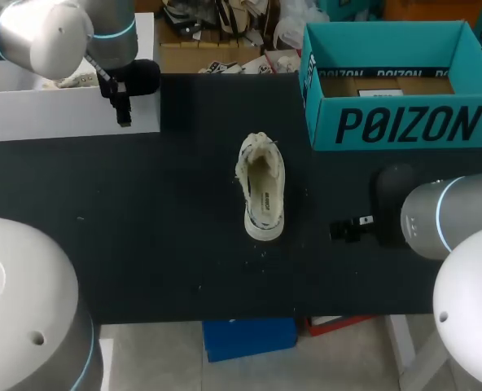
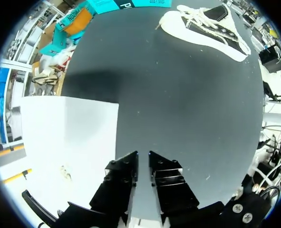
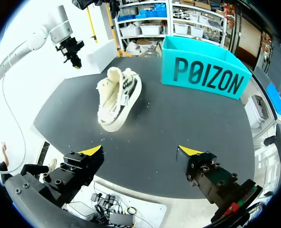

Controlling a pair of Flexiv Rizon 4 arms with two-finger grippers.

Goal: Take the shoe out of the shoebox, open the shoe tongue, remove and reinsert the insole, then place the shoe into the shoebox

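On the black table [image 1: 143, 228], mid-way btw my two arms, the shoe [image 1: 262, 189] stands on its sole, out of the box, toe away from me. Its mouth is spread wide and the insole w/ a dark label shows inside. The collar looks frayed.

The teal shoebox [image 1: 396, 122] sits at the far right of the table, open on top, brown cardboard showing inside. It is apart from the shoe, not touching it.

R gripper [image 3: 140, 152] hangs low at the near right of the table. Its fingers are spread wide w/ nothing btw them, and the shoe is ahead of it, off to one side, shoebox beyond.

L gripper [image 2: 143, 161] is up at the far left, over the spot where the white box [image 1: 70, 110] meets the table. Its black fingers are drawn together w/ only a thin slit left, gripping nothing. The shoe lies well to the right of it.
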